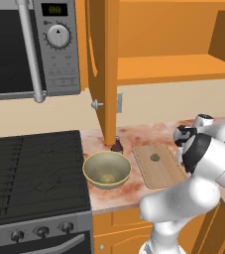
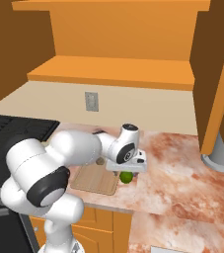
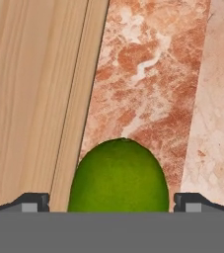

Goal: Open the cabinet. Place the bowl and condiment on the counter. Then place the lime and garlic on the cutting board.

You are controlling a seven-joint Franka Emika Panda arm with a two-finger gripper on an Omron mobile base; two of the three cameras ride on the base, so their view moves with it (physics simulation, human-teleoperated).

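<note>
On the tabletop (image 1: pixel 148 131), right of the stove:
Hand: the hand (image 3: pixel 111 203) hangs low over the marbled stone, fingers (image 3: pixel 32 202) spread wide, one on each side of the lime and clear of it.
Lime: the lime (image 3: pixel 119 175) sits on the stone just beside the cutting board's edge, off the board; in the right base view it shows under the hand at the board's near right corner (image 2: pixel 126 177).
Cutting board: the cutting board (image 1: pixel 158 166) lies flat between the bowl and the arm.
Garlic: the garlic (image 1: pixel 154 158) rests on the board, near its middle.
Bowl: the bowl (image 1: pixel 107 169) stands upright on the stone, just left of the board.
Condiment: the condiment (image 1: pixel 116 145) stands upright behind the bowl, at the foot of the open door.
Cabinet: the cabinet (image 1: pixel 173 69) is open, its door (image 1: pixel 104 69) swung out with the knob (image 1: pixel 96 104) on its face; the lower shelf is bare.
</note>
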